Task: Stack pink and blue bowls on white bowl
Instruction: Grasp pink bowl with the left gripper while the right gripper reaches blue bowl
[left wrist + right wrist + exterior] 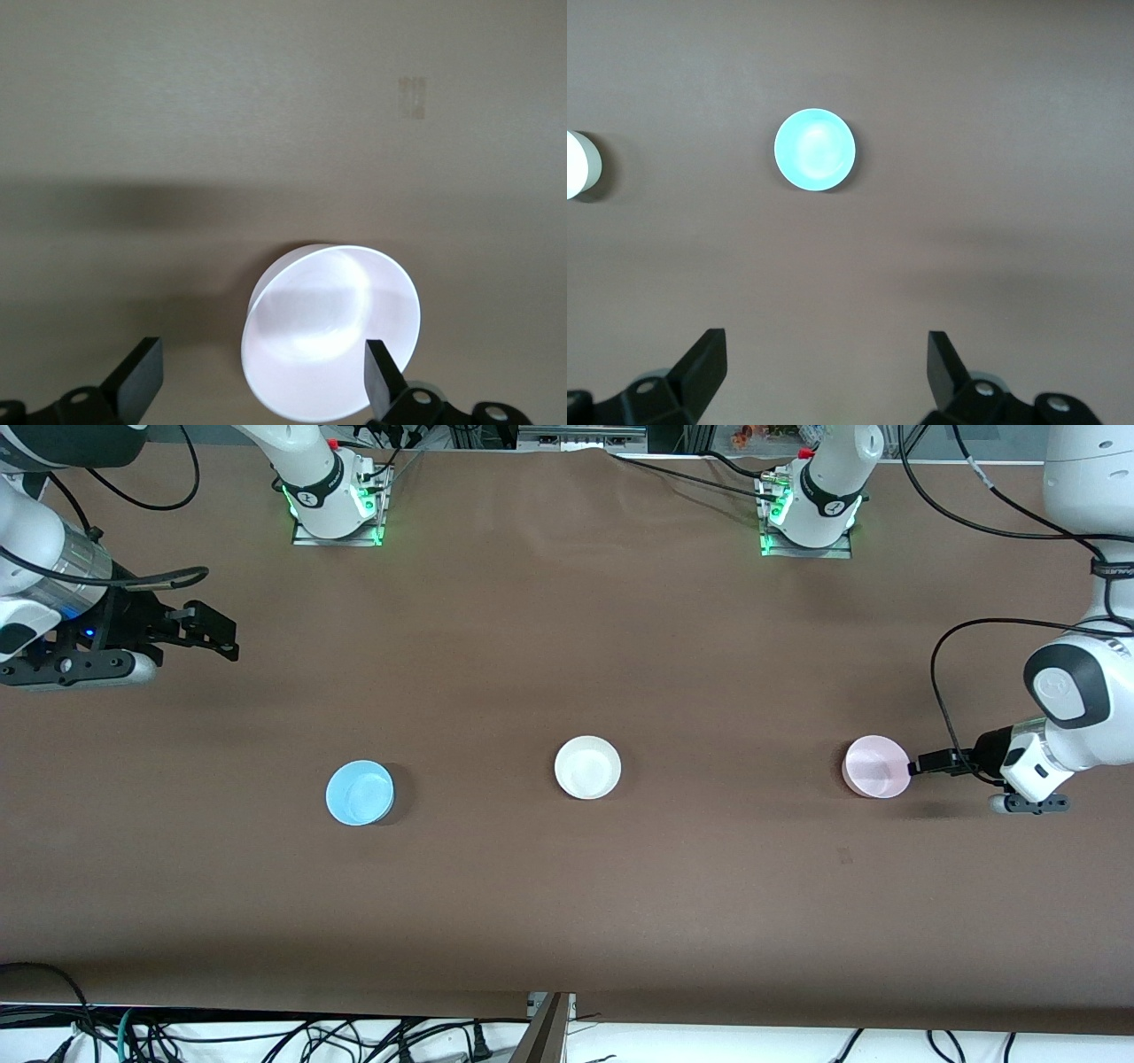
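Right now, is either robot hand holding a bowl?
No. The left gripper is open above the pink bowl's rim, not clamped. The right gripper waits open, far from the blue bowl.

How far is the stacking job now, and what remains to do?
Nothing is stacked yet: the white bowl stands empty mid-table. In hand: the open left gripper is at the pink bowl, one finger above its rim, not closed on it. The open right gripper waits, away from the blue bowl. Both bowls remain to be placed.
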Robot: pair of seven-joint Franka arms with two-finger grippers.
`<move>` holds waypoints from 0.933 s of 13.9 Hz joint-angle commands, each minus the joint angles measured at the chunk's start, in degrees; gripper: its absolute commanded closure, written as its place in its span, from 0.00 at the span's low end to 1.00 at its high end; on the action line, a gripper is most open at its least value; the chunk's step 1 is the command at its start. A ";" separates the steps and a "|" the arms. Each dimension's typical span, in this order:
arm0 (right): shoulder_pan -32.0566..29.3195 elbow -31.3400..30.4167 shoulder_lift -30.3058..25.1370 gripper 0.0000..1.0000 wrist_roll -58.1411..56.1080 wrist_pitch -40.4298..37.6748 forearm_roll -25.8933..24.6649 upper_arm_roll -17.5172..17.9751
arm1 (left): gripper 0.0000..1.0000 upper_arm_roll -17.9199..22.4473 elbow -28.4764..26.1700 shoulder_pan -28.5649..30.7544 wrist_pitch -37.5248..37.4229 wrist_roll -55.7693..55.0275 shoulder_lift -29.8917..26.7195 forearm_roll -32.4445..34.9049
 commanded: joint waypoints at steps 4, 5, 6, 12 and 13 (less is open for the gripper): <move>0.22 0.54 2.87 0.00 -0.94 0.58 -1.44 0.01 | 0.01 0.85 -1.21 -0.84 4.04 6.53 3.22 -6.32; 0.39 0.54 2.87 0.00 -0.94 0.58 -1.35 0.01 | 0.02 0.85 -1.74 -0.84 5.09 8.10 3.40 -7.11; 0.48 0.54 2.87 0.00 -0.94 0.58 -1.35 0.01 | 0.06 0.85 -3.13 -1.02 7.01 9.86 3.49 -8.59; 1.35 0.54 2.96 0.00 -0.76 0.58 -1.79 0.10 | 0.23 1.37 -5.08 -0.67 7.48 12.16 3.06 -11.51; 1.36 0.54 2.96 0.00 -0.15 0.58 -1.53 0.01 | 0.22 1.99 -5.08 -0.75 6.34 11.90 2.79 -11.42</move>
